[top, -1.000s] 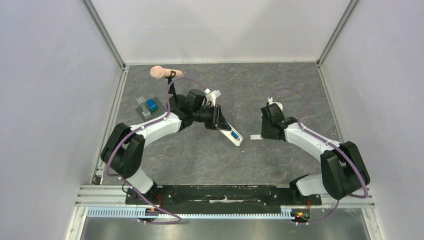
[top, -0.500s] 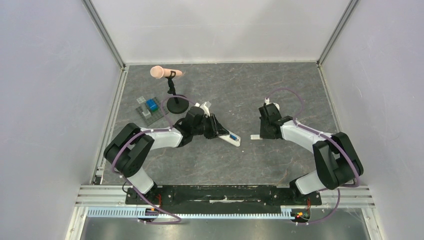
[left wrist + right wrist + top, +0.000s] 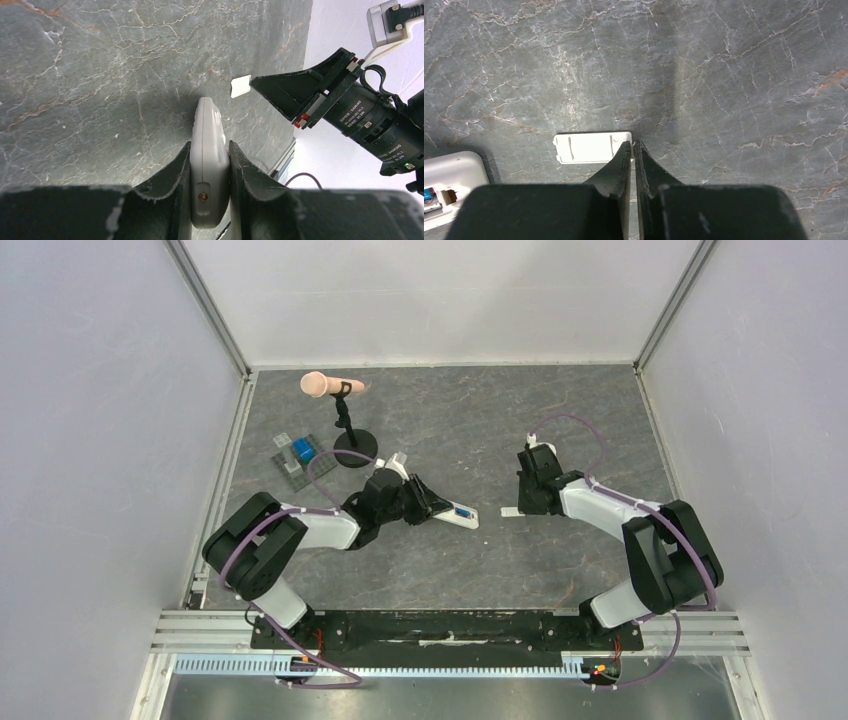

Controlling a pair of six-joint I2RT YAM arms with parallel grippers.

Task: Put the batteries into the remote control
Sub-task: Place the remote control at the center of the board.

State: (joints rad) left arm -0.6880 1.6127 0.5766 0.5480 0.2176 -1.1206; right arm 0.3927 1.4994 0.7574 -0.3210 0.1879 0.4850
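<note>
Right now I am holding the remote control (image 3: 210, 165) with the left gripper (image 3: 210, 160) — its two dark fingers (image 3: 172, 175) are pressing on the long side edges of the white body, part-way closed, with nothing else between them. In the top view the remote (image 3: 455, 515) is lying low over the grey table (image 3: 480, 420), near the middle, its long axis running roughly left to right with the free end pointing toward the right arm and tipping slightly toward the near edge. A bit of blue is showing in its open back in the right wrist view, though I cannot tell which battery that is.

I am keeping the right gripper (image 3: 634, 150) low at the table — its jaws are nearly together, and I cannot tell whether they are pinching anything. Just beside its tips, touching or almost touching, a small white cover (image 3: 591, 147) is lying flat, lengthwise toward the remote. Well off to the far left, a pink microphone (image 3: 325, 385) on a black stand and a blue brick (image 3: 301, 449) are sitting.
</note>
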